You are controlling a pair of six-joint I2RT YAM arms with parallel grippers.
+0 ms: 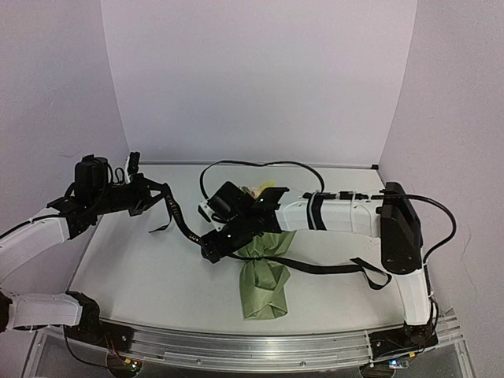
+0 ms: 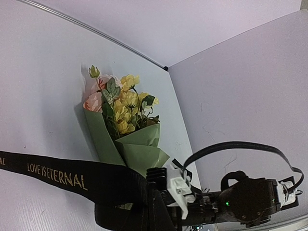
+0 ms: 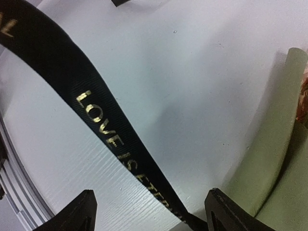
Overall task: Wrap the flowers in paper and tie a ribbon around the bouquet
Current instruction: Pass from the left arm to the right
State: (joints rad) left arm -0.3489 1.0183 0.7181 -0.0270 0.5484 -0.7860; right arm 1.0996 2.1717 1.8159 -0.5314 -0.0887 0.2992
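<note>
**petal_pusher:** where's the bouquet at?

**yam_fan:** lying flat mid-table. The narrow end of the olive paper cone points at the arm bases, and the yellow and cream flowers stick out the far end. From above, the blooms are mostly hidden behind the right arm's wrist.

**petal_pusher:** and the ribbon?

**yam_fan:** black with gold "LOVE IS ETERNAL" print. One stretch crosses over the paper and trails off to the right on the table. The other runs left, lifting off the table up to the left gripper.

**petal_pusher:** grippers?

**yam_fan:** left one's clamped tight on the ribbon, up above the table and well left of the bouquet. The right gripper sits just beside the bouquet's left edge with its fingers spread wide. The ribbon runs through the gap, not pinched. Can't tell if it brushes a finger.
</note>
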